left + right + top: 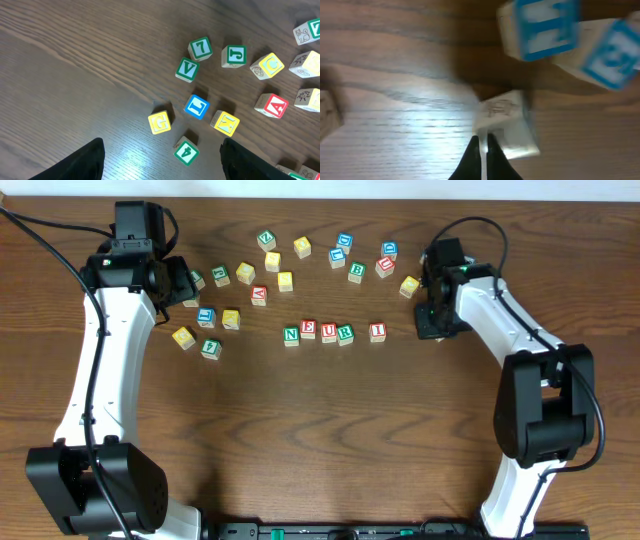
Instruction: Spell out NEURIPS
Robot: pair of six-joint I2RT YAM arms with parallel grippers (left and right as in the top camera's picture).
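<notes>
A row of pale wooden cubes lies mid-table: green N [291, 335], red E [309, 329], red U [328, 333], green R [345, 334], then a gap and red I [377, 332]. My right gripper [424, 288] is shut, its tips [481, 142] against a pale blurred cube [507, 125]. Two blue-faced cubes [546, 27] lie beyond it, their letters unreadable. My left gripper [185, 280] [162, 165] hangs open over the left cluster, holding nothing, with a green 4 cube [186, 150] on the table between its fingers.
Loose cubes lie under the left arm: green V [187, 69], blue L [197, 106], yellow G [159, 122], yellow N [225, 122], red A [271, 105]. More cubes are scattered along the back [345, 242]. Bare wood lies in front of the row.
</notes>
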